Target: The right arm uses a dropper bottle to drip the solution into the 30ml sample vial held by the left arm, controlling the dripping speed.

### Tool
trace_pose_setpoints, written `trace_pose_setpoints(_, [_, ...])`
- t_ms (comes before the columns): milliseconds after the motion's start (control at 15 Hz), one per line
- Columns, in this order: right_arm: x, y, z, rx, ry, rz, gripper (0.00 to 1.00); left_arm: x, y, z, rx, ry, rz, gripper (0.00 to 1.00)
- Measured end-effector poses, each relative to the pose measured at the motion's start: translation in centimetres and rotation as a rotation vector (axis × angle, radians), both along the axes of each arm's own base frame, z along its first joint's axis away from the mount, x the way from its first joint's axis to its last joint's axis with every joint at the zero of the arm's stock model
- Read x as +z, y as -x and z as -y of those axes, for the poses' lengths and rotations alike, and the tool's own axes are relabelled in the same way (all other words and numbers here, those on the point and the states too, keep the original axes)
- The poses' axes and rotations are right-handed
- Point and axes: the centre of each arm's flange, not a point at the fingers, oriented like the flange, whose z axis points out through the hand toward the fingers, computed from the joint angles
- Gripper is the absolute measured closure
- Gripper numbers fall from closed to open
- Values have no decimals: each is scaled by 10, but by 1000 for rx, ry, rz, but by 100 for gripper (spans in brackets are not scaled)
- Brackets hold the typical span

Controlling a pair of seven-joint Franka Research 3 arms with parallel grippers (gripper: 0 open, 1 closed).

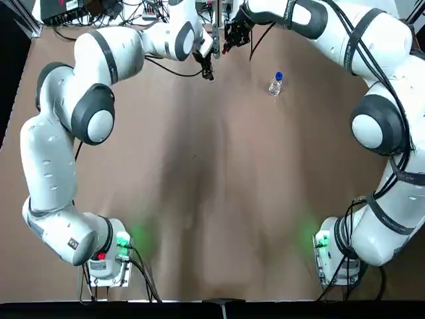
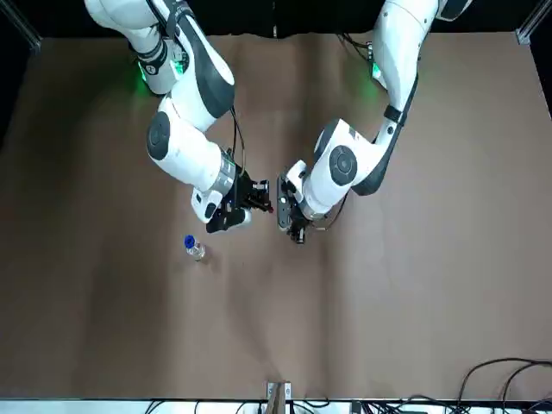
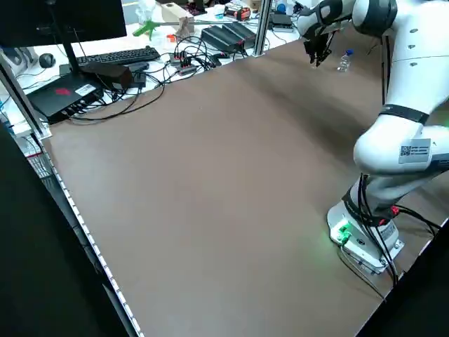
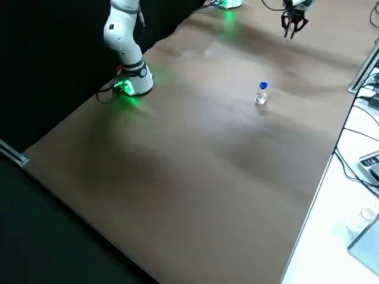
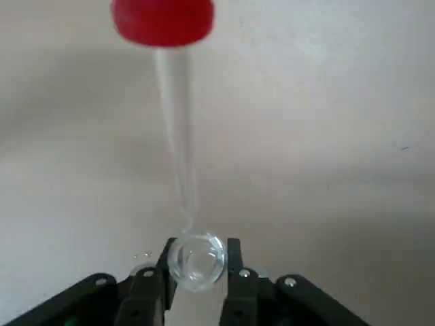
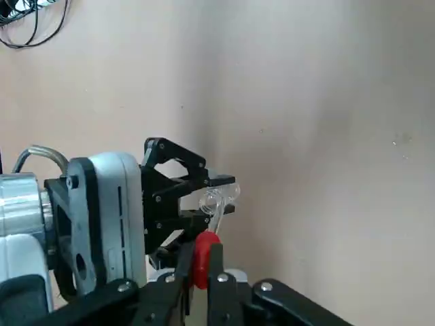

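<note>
You see both white jointed arms reaching to the far middle of the brown table (image 1: pixel 199 199), where their black grippers meet closely, raised above the surface.

The left gripper (image 5: pixel 197 272) has its two fingers closed on the tiny colourless glass vial (image 5: pixel 196 257). In the left wrist view you look into the round open mouth of the vial, which sits between the finger pads. In the right wrist view the same vial (image 6: pixel 215 198) is held in that gripper, beside the other gripper.

The right gripper (image 6: pixel 198 272) has its fingers closed on the red bulb of the clear dropper pipette (image 6: pixel 202 257). In the left wrist view the pipette's red top (image 5: pixel 162 20) is over the vial and the thin clear tube comes down toward the vial mouth; the tip is at the rim or just above it, and you cannot tell if it touches. No drop can be made out.

The small clear bottle with the blue collar (image 1: pixel 276 84) stands upright on the table without its red top, near the right arm and well apart from both grippers. In the front view this bottle (image 2: pixel 194 247) is just beside the right gripper (image 2: pixel 250 200), lower on the table.
</note>
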Motion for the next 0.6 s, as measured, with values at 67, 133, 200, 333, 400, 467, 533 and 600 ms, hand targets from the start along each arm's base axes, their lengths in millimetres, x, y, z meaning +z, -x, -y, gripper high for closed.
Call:
trace_pose_setpoints(67, [0,0,0,-1,0,1,88,0,0,0,1,0,0,69])
trace_pose_setpoints(133, [1,-1,0,-2,-1,3,88,0,-1,-1,2,0,0,69])
trace_pose_setpoints(200, [2,-1,1,-3,-2,5,88,0,-1,-1,2,0,0,69])
trace_pose_setpoints(333, [4,-4,3,-10,-8,7,88,0,-1,-2,3,0,0,69])
trace_pose_setpoints(400, [5,-5,5,-14,-12,7,88,0,-1,-2,3,0,0,69])
trace_pose_setpoints(467, [6,-6,6,-17,-14,6,88,0,-1,-2,3,0,0,69])
trace_pose_setpoints(533, [6,-6,6,-18,-16,6,88,0,-1,-2,3,0,0,69])
trace_pose_setpoints(600, [7,-6,6,-18,-16,6,88,0,-1,-2,3,0,0,69])
